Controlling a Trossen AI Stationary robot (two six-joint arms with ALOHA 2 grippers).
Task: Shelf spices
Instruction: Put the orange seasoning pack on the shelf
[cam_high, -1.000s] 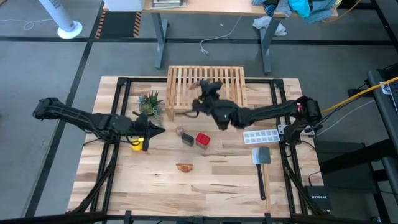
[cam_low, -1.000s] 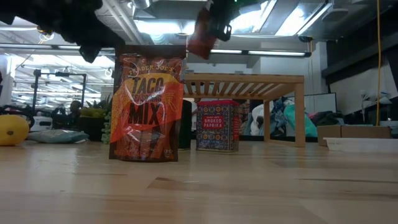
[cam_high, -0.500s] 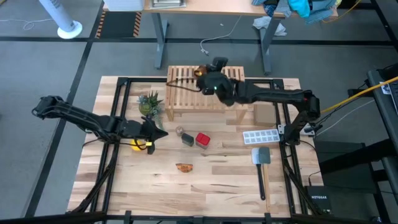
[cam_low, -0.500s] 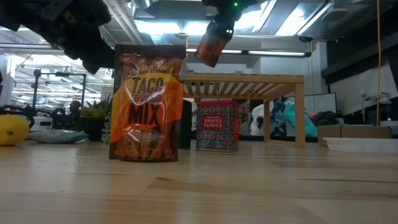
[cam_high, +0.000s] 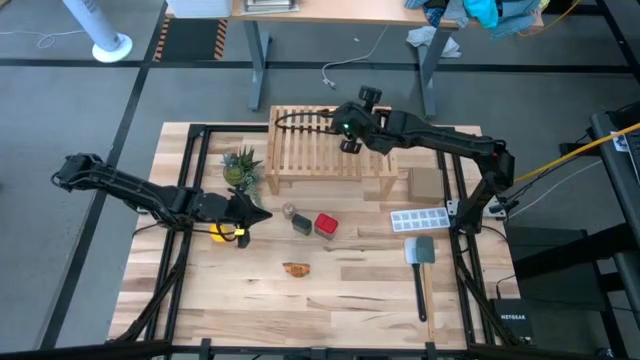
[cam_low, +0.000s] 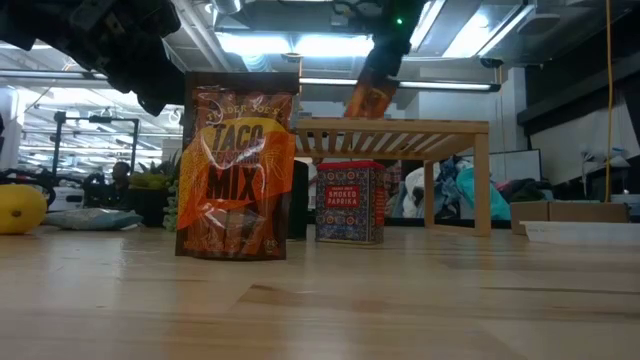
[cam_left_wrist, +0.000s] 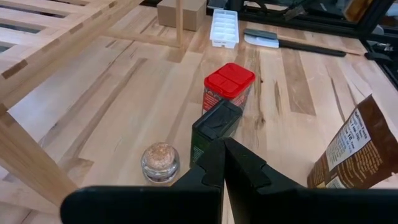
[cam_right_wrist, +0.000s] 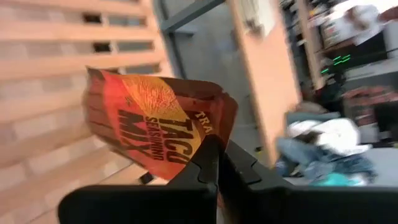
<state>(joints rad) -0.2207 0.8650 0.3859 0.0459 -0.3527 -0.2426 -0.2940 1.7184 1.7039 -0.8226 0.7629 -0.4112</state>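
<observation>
My right gripper (cam_high: 349, 143) is above the light-wood shelf (cam_high: 330, 150), shut on an orange taco-mix packet (cam_right_wrist: 155, 118). The packet shows just above the slatted top in the low view (cam_low: 371, 92). A second orange packet (cam_low: 235, 165) stands on its bottom edge on the table (cam_high: 295, 268). The red tin (cam_high: 326, 225), the dark grey box (cam_high: 302, 222) and the tiny clear jar (cam_high: 288, 211) stand upright in front of the shelf. My left gripper (cam_high: 257, 212) is shut and empty, left of the jar. My right gripper pinches the packet between its two fingers at the end near the word TACO (cam_right_wrist: 208, 140). The fingers come from above. The packet hangs tilted below them, lifted clear, its lower end (cam_low: 358, 108) just above the shelf top.
A green potted plant (cam_high: 242, 165) stands left of the shelf, and a yellow round toy (cam_high: 222, 232) lies under my left arm. A cardboard box (cam_high: 425, 183), a white ice-cube tray (cam_high: 422, 219) and a spatula (cam_high: 420, 255) are on the right.
My right gripper has carried the orange packet toward the table's far edge and a little right over the shelf. It has also come down nearer the slatted top. The packet stays tilted in the shut fingers.
</observation>
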